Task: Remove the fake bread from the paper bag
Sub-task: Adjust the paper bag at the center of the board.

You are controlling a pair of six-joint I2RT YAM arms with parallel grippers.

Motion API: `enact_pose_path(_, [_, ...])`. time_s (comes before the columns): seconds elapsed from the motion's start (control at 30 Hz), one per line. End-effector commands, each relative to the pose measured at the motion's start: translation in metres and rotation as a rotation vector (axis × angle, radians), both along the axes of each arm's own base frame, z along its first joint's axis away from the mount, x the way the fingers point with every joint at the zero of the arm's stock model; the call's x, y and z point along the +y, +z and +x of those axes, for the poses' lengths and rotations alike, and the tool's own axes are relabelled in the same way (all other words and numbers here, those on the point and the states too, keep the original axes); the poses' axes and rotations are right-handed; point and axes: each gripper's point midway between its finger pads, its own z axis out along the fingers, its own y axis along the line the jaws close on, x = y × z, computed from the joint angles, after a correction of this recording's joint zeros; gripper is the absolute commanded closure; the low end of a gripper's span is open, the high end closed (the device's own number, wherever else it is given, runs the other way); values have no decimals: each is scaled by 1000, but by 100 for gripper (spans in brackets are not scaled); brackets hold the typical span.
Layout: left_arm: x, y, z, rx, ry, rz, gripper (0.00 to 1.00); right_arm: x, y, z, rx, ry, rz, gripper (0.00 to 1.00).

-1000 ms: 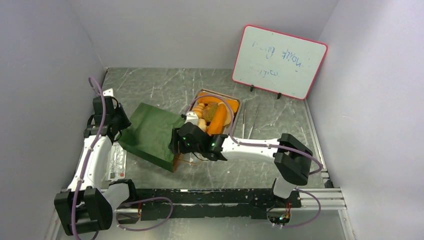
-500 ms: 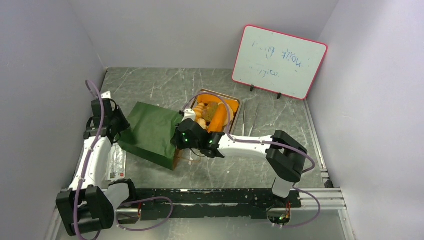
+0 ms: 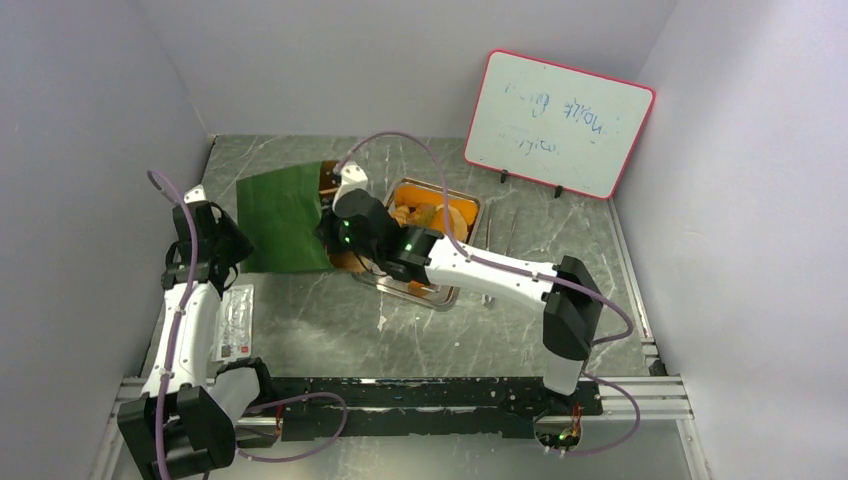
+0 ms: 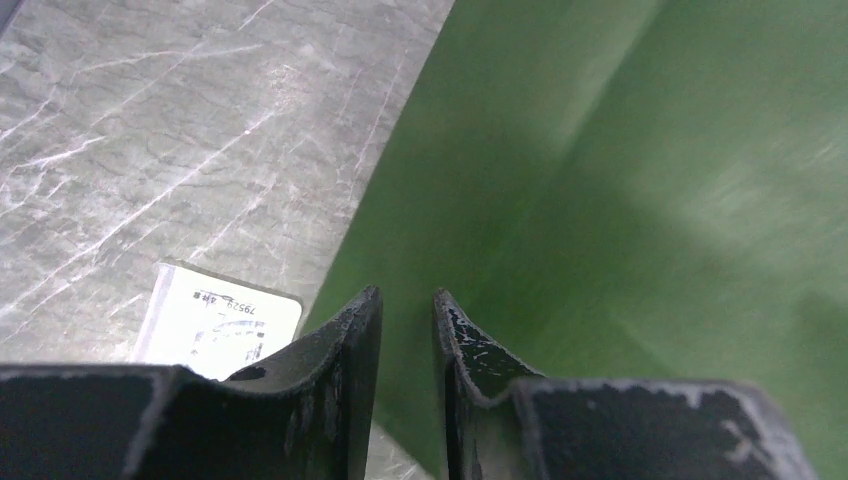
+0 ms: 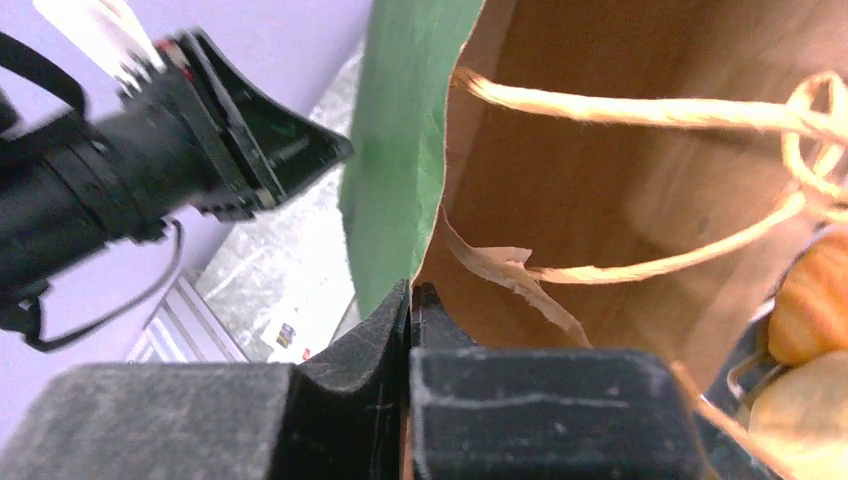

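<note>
the paper bag (image 3: 280,210) is tilted, its mouth end lifted off the counter (image 3: 330,330), green side up. its brown mouth faces the metal tray (image 3: 432,298). the right end effector (image 5: 411,297) is squeezed tight on the rim of the bag's mouth, near the twisted handles (image 5: 620,110). the left end effector (image 4: 405,308) is at the bag's other end, its fingers only a little apart. i cannot tell if it grips the bag. fake bread (image 3: 440,212) lies in the tray, right beside the bag's mouth.
</note>
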Motion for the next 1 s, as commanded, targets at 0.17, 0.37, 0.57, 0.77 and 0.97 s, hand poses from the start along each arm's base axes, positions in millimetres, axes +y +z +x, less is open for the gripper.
enact_pose_path(0.17, [-10,-1,15,-52,-29,-80,80,13,21,19,-77,22,-159,100])
enact_pose_path(0.37, [-13,-10,23,-37,-48,-107,80,30,29,18,-127,50,-257,100])
enact_pose_path(0.57, [-22,-17,32,-25,-85,-161,80,48,40,14,-198,59,-344,100])
enact_pose_path(0.77, [-27,-12,34,-33,-102,-173,80,49,41,16,-215,49,-382,98])
enact_pose_path(0.97, [-42,-16,40,-5,-137,-167,80,41,31,11,-202,45,-437,96])
